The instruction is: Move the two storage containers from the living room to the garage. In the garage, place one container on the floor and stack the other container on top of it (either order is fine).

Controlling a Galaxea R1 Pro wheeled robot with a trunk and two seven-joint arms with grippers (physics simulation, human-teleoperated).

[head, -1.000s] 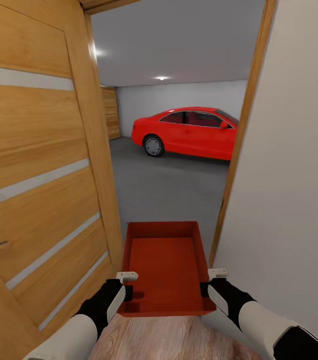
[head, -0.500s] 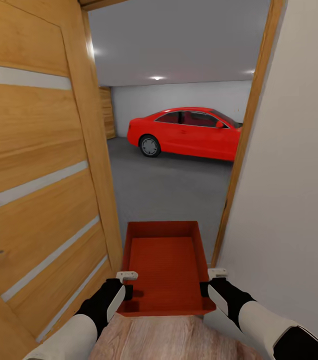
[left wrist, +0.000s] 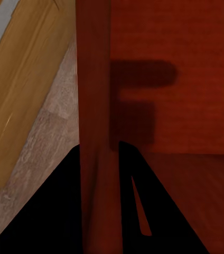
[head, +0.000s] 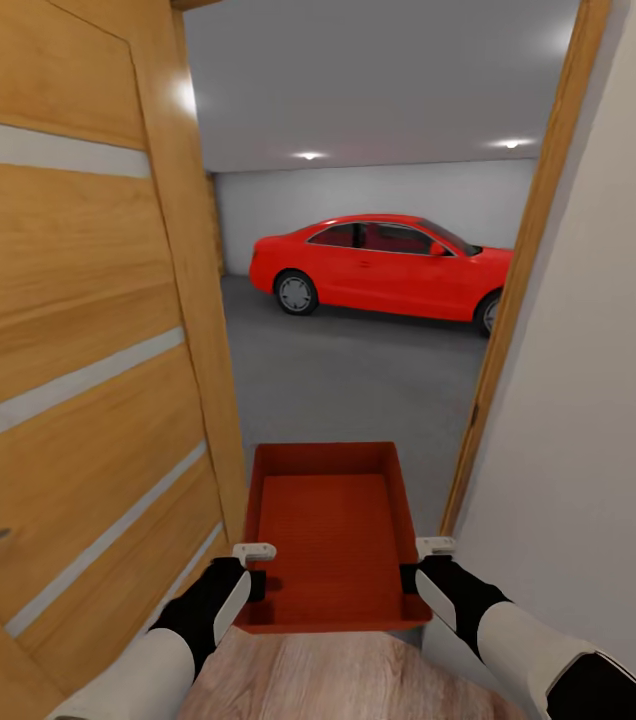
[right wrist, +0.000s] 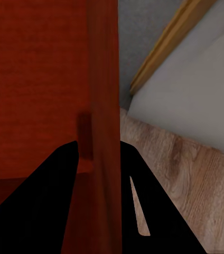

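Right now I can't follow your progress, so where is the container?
In the head view the storage container is low and centre, held between the left gripper and right gripper in the doorway, beside the wooden door, facing the red car.

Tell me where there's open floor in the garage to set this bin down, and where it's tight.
Open: the grey floor past the doorway, between the threshold and the red car. Tight: the doorway itself. The bin, held by the left gripper and right gripper, sits between the wooden door and the right door frame.
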